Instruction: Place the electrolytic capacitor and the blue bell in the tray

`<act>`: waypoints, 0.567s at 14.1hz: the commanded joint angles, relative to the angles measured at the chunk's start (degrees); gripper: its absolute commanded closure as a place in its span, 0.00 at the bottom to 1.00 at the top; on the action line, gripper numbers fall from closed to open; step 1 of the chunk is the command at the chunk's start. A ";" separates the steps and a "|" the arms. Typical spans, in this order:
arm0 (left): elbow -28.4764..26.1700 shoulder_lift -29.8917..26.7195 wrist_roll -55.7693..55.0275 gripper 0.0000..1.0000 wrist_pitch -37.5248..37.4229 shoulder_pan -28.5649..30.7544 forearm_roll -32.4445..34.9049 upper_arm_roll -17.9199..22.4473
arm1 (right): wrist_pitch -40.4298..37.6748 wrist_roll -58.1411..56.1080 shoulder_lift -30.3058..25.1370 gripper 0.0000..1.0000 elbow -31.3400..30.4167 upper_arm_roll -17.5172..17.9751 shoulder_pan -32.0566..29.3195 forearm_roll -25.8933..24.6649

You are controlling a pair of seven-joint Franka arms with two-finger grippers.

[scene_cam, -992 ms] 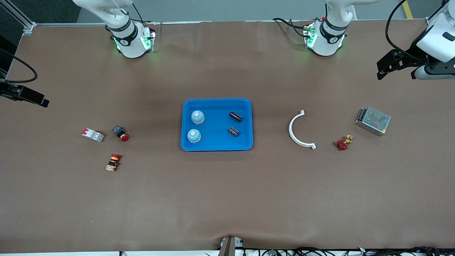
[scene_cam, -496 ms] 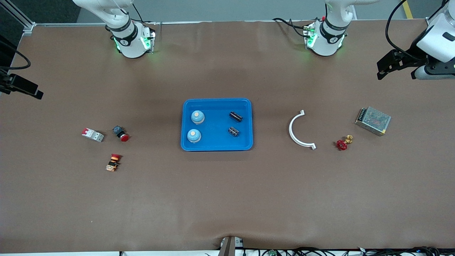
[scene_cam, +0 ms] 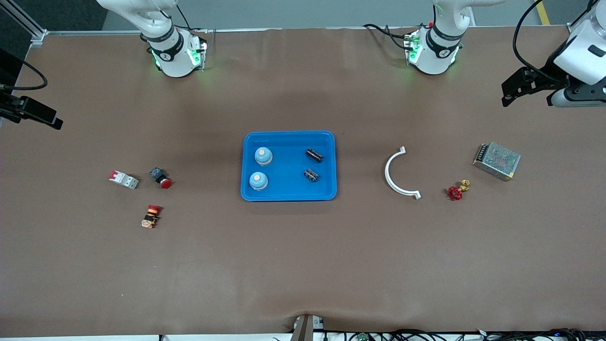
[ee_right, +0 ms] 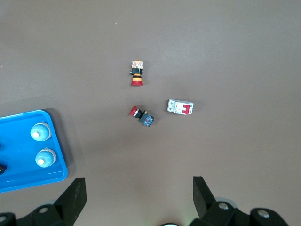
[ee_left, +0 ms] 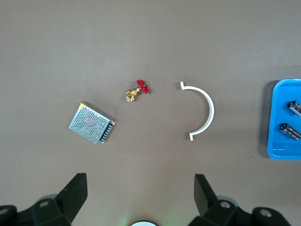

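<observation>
My brown tabletop [scene_cam: 303, 265] carries the blue tray [scene_cam: 289, 195] at its middle. In the tray, two blue bells [scene_cam: 263, 156] stand toward my right arm's end and two electrolytic capacitors [scene_cam: 314, 155] lie toward my left arm's end, all four apart from one another.

My left pincer [ee_left: 138, 197] hangs high over the tabletop's edge at my left arm's end, spread wide and holding nothing. My right pincer [ee_right: 136, 197] hangs over the edge at the right arm's end, equally wide and empty.

Toward my left arm's end lie a metal power supply [scene_cam: 496, 161], a white half-ring clamp [scene_cam: 396, 175] and a red-handled brass valve [scene_cam: 457, 190]. Toward my right arm's end lie a circuit breaker [scene_cam: 124, 179], a red push button [scene_cam: 161, 178] and an emergency-stop button [scene_cam: 151, 216].
</observation>
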 commanded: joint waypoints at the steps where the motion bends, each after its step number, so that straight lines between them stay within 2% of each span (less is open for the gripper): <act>1: -1.32 -1.92 1.82 0.00 0.34 0.53 -0.61 0.01 | 1.84 -1.36 -2.97 0.00 -3.81 -0.37 0.14 0.14; 8: -0.96 -0.96 1.64 0.00 0.43 0.10 -0.43 -0.08 | 1.93 -1.36 -2.88 0.00 -3.81 -0.02 0.14 0.14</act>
